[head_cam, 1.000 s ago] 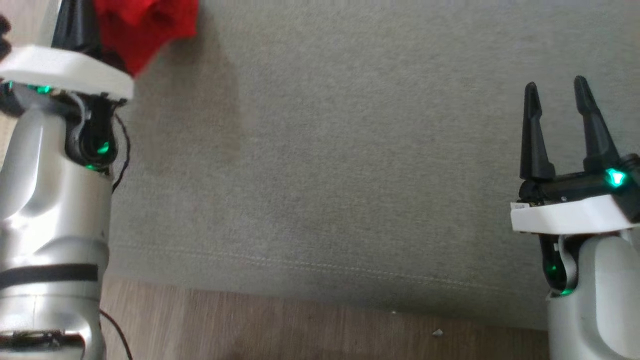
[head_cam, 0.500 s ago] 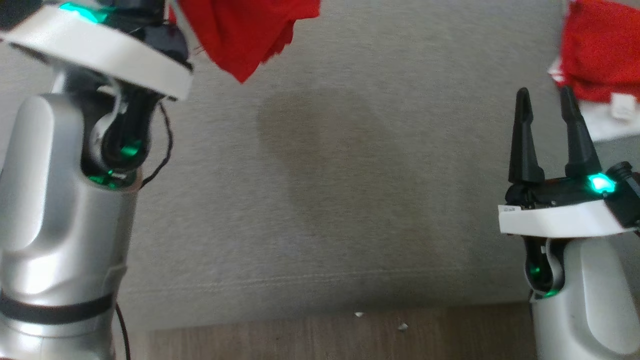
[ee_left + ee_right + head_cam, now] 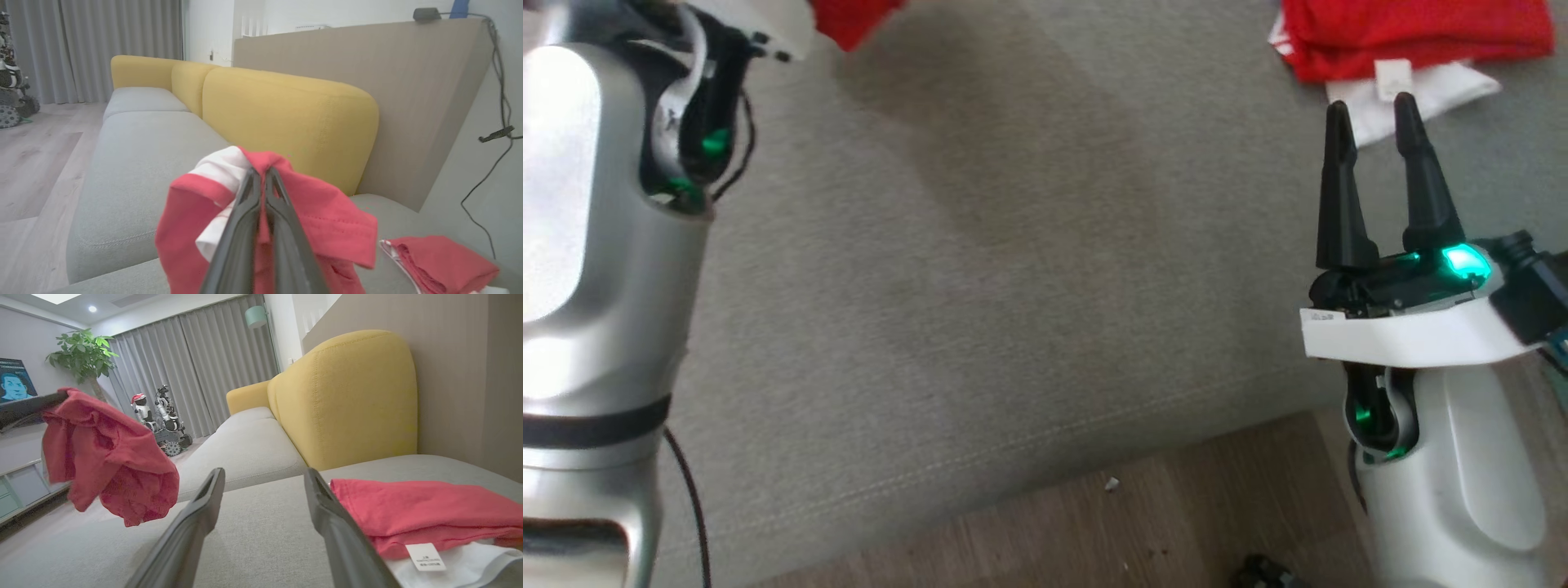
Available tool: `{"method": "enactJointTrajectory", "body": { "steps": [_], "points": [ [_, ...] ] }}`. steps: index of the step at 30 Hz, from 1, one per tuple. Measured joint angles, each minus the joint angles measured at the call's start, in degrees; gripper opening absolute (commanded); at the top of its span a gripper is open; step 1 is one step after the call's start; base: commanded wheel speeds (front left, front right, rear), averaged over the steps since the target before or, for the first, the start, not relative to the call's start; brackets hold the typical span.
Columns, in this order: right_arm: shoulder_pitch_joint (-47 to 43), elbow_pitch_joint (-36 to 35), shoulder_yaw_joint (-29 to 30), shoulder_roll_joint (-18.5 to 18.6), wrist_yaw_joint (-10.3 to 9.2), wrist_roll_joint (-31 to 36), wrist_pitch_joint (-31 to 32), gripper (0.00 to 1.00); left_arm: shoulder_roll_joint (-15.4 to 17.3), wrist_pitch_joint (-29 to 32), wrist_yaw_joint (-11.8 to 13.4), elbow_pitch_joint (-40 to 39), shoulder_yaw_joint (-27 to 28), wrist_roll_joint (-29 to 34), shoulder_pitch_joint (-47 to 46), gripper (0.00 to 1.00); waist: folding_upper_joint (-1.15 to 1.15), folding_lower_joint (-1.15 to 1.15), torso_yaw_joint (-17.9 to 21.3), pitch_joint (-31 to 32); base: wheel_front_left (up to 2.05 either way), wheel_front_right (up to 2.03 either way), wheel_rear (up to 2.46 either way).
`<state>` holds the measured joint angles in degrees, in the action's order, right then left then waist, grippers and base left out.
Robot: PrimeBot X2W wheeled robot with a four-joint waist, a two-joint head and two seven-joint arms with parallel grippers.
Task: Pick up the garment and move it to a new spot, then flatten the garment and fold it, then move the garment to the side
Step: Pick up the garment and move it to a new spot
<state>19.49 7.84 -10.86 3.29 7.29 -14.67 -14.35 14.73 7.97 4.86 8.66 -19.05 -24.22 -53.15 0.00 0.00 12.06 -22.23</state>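
Note:
The garment (image 3: 327,220) is red with a white part, bunched and hanging in the air above the grey sofa seat (image 3: 1013,286). My left gripper (image 3: 263,175) is shut on its top fold. From the right wrist it hangs at the left as a crumpled red garment (image 3: 106,457). In the head view a red corner of the garment (image 3: 849,20) peeks past my left arm (image 3: 596,204) at the top left. My right gripper (image 3: 1372,122) stands open and holds nothing, low over the seat at the right, fingers (image 3: 196,514) pointing at the yellow backrest (image 3: 347,400).
A folded red garment (image 3: 1413,28) lies on a white one (image 3: 1413,86) at the seat's far right, just beyond my right fingertips. The seat's front edge meets wooden floor (image 3: 1135,523). A wood-toned panel (image 3: 367,69) and a hanging cable (image 3: 490,134) stand behind the sofa.
The head camera has swung, bringing the folded pile into view at the upper right. The held garment now sits higher and further left in view. My right gripper stays open.

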Motion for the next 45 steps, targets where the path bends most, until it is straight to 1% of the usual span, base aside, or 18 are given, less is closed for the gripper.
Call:
{"method": "enactJointTrajectory", "body": {
  "steps": [3, 7, 8, 10, 12, 15, 16, 19, 20, 21, 23, 26, 29, 32, 35, 38, 42, 45],
  "points": [
    [0.0, -0.57, 0.01, 0.0, 0.0, -0.32, -0.01, 1.0, 1.91, -0.13, 0.26, 0.55, -0.44, 2.44, 0.01, 0.0, 0.0, 0.0, 0.84, -0.77, 0.0, 0.0, 0.0],
    [0.0, -0.99, 0.07, 0.0, 0.0, -0.33, -0.01, 1.0, 6.99, -0.54, 0.22, -1.37, -3.35, 9.76, -0.36, 0.0, 0.0, 0.0, 0.59, -1.24, 0.0, 0.0, 0.0],
    [0.0, -1.2, 0.07, 0.0, 0.0, -0.33, -0.01, 1.0, 7.56, -0.19, 0.09, -1.86, -4.49, 10.96, -0.66, 0.0, 0.0, 0.0, 0.45, -1.34, 0.0, 0.0, 0.0],
    [0.02, -1.42, -0.01, -0.01, 0.0, -0.33, -0.01, 1.0, 7.59, 2.48, -1.04, -2.38, -7.93, 12.54, -1.14, 0.0, 0.0, 0.0, 0.24, -1.52, 0.0, 0.0, 0.0],
    [0.03, -1.46, -0.12, -0.01, 0.0, -0.33, -0.01, 1.0, 6.04, 5.17, -2.22, -2.43, -12.09, 13.38, -0.92, 0.0, 0.0, 0.0, 0.19, -1.79, 0.0, 0.0, 0.0],
    [0.45, -1.44, -0.53, -0.02, 0.0, -0.34, -0.01, 1.0, 0.53, 7.99, -2.91, -0.4, -16.85, 11.91, 1.19, 0.0, 0.0, 0.0, 0.5, -2.26, 0.0, 0.0, 0.0],
    [0.45, -1.44, -0.53, -0.02, 0.0, -0.34, -0.01, 1.0, 0.53, 7.99, -2.91, -0.4, -16.85, 11.91, 1.19, 0.0, 0.0, 0.0, 0.5, -2.26, 0.0, 0.0, 0.0],
    [1.65, -1.41, -0.99, -0.02, 0.0, -0.43, -0.01, 1.0, -6.22, 7.23, -2.9, 3.86, -19.58, 8.7, 4.76, 0.0, 0.0, 0.0, 1.41, -2.74, 0.0, 0.0, 0.0],
    [2.04, -1.4, -1.23, -0.02, 0.0, -0.58, -0.01, 1.0, -8.02, 6.34, -2.91, 5.61, -20.22, 7.87, 5.66, 0.3, 0.0, 0.0, 1.79, -2.82, 0.0, 0.0, 0.0],
    [2.35, -1.38, -1.51, -0.02, 0.0, -0.81, -0.01, 1.0, -9.36, 4.89, -2.91, 7.2, -20.82, 7.24, 6.34, 1.0, 0.0, 0.0, 2.21, -2.87, 0.0, 0.0, 0.0],
    [2.58, -1.34, -1.86, -0.02, 0.0, -0.84, -0.2, 1.0, -11.06, 2.15, -3.35, 9.71, -21.02, 4.81, 6.81, 1.0, 0.0, 0.0, 2.97, -2.84, 0.0, 0.0, 0.0],
    [2.89, -1.1, -1.76, -0.01, 0.0, -0.84, -0.25, 1.0, -11.69, -2.12, -3.08, 11.95, -20.89, 2.03, 6.55, 1.0, 0.0, 0.0, 3.42, -2.36, 0.0, 0.0, 0.0],
    [2.89, -0.87, -1.09, -0.01, 0.0, -0.84, -0.25, 1.0, -12.05, -7.22, -0.29, 13.37, -18.45, 1.07, 5.2, 1.0, 0.0, 0.0, 2.91, -1.61, 0.0, 0.0, 0.0],
    [2.72, -0.29, -0.53, -0.01, 0.0, -0.69, -0.26, 1.0, -11.85, -10.7, 0.68, 14.59, -15.67, 0.65, 2.96, 1.0, 0.0, 0.0, 1.58, -0.76, 0.0, 0.0, 0.0],
    [2.2, 0.1, -0.23, -0.01, 0.0, 0.04, -0.26, 1.0, -10.43, -13.03, 0.67, 15.15, -14.07, 0.25, 2.75, 1.0, 0.0, 0.0, -0.16, 0.4, 0.0, 0.0, 0.0],
    [1.14, 0.66, 0.52, -0.01, 0.0, 1.44, -0.26, 1.0, -8.08, -15.75, 0.68, 15.08, -12.09, -0.81, 4.48, 1.0, 0.0, 0.0, -2.27, 1.7, 0.0, 0.0, 0.0],
    [-0.12, 1.96, 1.82, -0.01, 0.0, 3.59, -0.26, 1.0, -5.16, -19.14, 0.55, 13.89, -9.78, -3.0, 10.74, 1.0, 0.0, 0.0, -5.48, 3.67, 0.0, 0.0, 0.0],
    [-1.62, 2.86, 2.85, -0.02, 0.0, 5.43, -0.26, 1.0, -4.05, -20.91, -0.04, 12.68, -8.46, -4.76, 17.04, 1.0, 0.0, 0.0, -8.04, 5.13, 0.0, 0.0, 0.0]
  ]
}}
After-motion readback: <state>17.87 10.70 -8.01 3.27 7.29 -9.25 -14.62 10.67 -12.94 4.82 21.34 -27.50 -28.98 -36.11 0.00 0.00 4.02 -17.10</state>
